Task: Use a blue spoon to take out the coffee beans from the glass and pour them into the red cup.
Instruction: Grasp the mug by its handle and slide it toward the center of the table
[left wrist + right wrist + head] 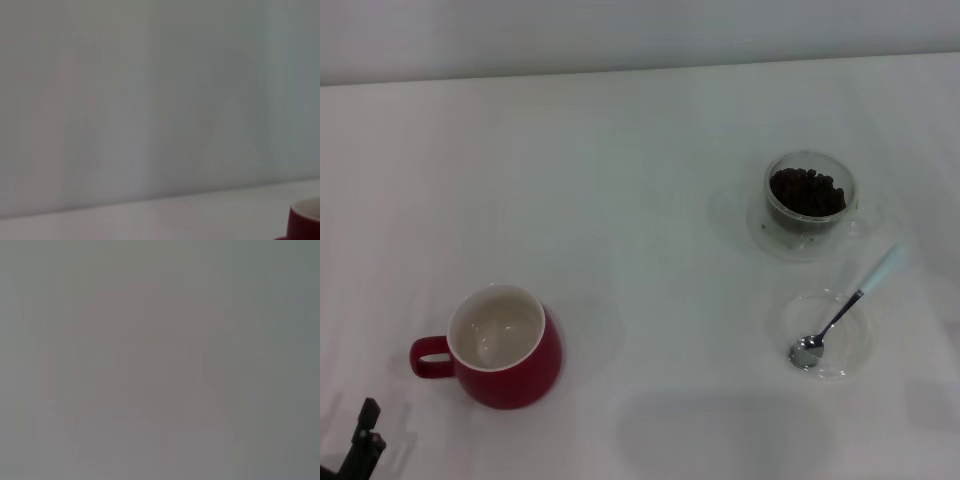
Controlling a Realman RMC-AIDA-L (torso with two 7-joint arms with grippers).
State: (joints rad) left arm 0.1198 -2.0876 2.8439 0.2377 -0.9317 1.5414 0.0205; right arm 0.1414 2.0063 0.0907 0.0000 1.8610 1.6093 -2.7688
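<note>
One blue spoon point(850, 307) to worry about first: it's lying with its metal bowl in the shallow clear glass dish point(850, 365) and its pale handle sticking out over the rim toward the glass point(809, 200) of coffee beans point(807, 190). I'd guess it's light, thin and slick, so take it by the raised blue end, not the stem. The red cup point(506, 347) sits empty, well apart on your left. Left gripper point(362, 440) barely peeks in at the near-left corner and I can't tell how its fingers stand; the right one isn't showing.
</note>
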